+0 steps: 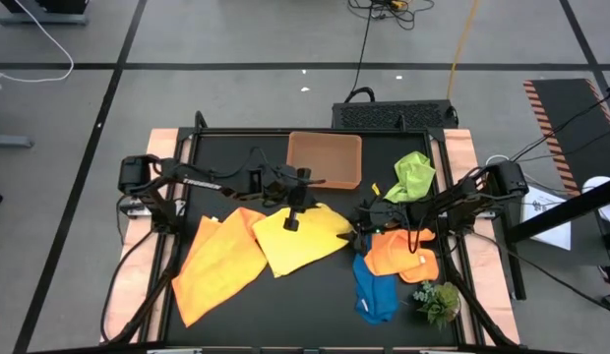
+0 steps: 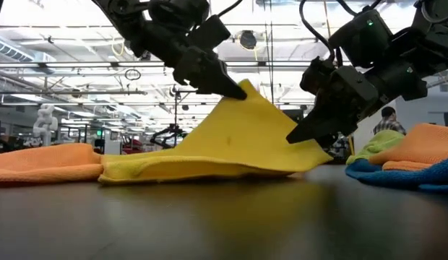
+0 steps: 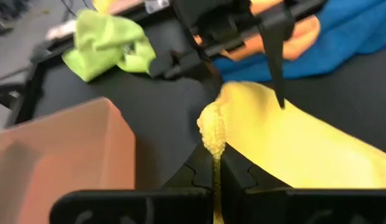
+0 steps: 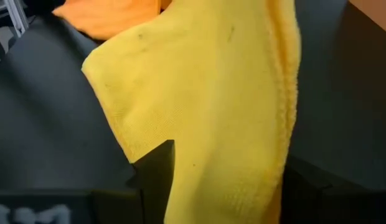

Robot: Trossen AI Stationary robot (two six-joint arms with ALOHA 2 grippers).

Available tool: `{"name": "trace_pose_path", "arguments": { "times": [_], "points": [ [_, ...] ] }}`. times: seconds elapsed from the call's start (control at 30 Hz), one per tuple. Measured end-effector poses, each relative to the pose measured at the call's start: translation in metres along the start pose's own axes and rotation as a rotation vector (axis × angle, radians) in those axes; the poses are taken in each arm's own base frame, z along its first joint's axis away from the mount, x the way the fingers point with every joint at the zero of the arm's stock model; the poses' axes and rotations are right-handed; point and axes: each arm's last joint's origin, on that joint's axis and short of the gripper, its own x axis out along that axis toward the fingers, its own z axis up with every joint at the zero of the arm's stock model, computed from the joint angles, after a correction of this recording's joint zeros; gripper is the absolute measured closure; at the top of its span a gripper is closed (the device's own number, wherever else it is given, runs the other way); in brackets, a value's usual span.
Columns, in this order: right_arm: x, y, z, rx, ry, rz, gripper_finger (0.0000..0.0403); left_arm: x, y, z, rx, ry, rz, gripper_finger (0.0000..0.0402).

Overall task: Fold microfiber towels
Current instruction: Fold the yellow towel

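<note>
Yellow towel [image 1: 300,239] mid-surface, two edges lifted, tented. Large orange towel [image 1: 218,264] flat beside it. Small orange towel [image 1: 401,252] overlaps blue towel [image 1: 375,292]. Lime towel [image 1: 411,176] crumpled.

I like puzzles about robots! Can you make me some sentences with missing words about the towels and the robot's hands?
The left gripper is pinching the ____ towel.
The left gripper lifts one edge of it off the ____.
The lime green towel lies beside the tan ____.
The blue towel lies partly under an ____ towel.

Missing words: yellow; table; tray; orange
</note>
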Motion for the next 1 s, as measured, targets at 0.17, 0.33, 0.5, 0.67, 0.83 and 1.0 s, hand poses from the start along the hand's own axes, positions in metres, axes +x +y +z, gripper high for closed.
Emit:
{"name": "trace_pose_path", "arguments": {
  "times": [0.17, 0.33, 0.5, 0.67, 0.83, 1.0],
  "points": [
    [0.0, -0.001, -0.002, -0.001, 0.024, -0.008, 0.0248, 0.0, 0.0, -0.002, -0.004, 0.021, 0.017, 0.0398],
    [0.0, -0.003, -0.009, 0.007, 0.095, -0.034, 0.0306, 0.0, 0.0, -0.003, -0.015, 0.034, 0.013, 0.0395],
    [-0.001, -0.004, -0.014, 0.023, 0.152, -0.022, 0.0354, -0.003, -0.001, -0.002, -0.033, 0.045, 0.009, 0.0398],
    [-0.001, -0.002, -0.013, 0.051, 0.157, 0.021, 0.0384, -0.003, -0.001, -0.004, -0.049, 0.072, 0.023, 0.0396],
    [-0.001, 0.002, -0.009, 0.046, 0.111, 0.05, 0.04, -0.002, -0.006, -0.004, -0.072, 0.095, 0.039, 0.0395],
    [-0.012, 0.012, 0.006, 0.028, 0.028, 0.095, 0.0401, -0.008, -0.017, 0.005, -0.076, 0.094, 0.035, 0.0398]
  ]
}}
